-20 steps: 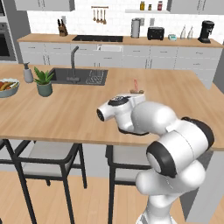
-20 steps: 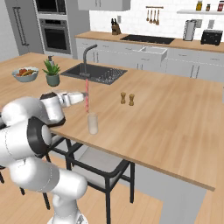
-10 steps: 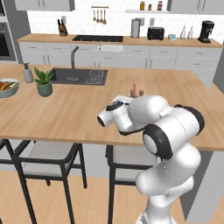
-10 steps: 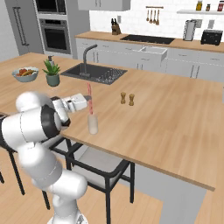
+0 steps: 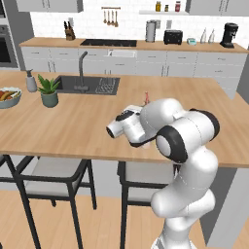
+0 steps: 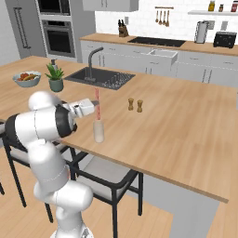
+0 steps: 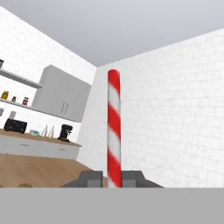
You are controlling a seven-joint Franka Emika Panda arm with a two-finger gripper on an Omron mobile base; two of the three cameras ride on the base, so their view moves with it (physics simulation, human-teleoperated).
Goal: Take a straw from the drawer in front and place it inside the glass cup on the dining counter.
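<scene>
Thin red-and-white striped straw [image 7: 113, 127] clamped upright in shut jaws, above clear cylindrical glass cup [image 6: 98, 132]

The left base view looks forward and down from behind the arm, on its left side, across the dining counter [image 5: 73, 131] toward the back wall; the arm rises at lower right. The right base view looks from behind on the right side, over the same counter [image 6: 186, 125], with the arm at lower left. Both views share the sink [image 5: 87, 85] [image 6: 100, 76], the potted plant [image 5: 48, 92] [image 6: 56, 78] and the back counter with the toaster [image 5: 172, 36] [image 6: 224, 39]. The hand view sits close behind the gripper [image 7: 112, 178], facing across the upright straw [image 7: 113, 127] pinched between the fingertips, toward a white brick wall [image 7: 175, 109] and ceiling beyond the hand.
</scene>
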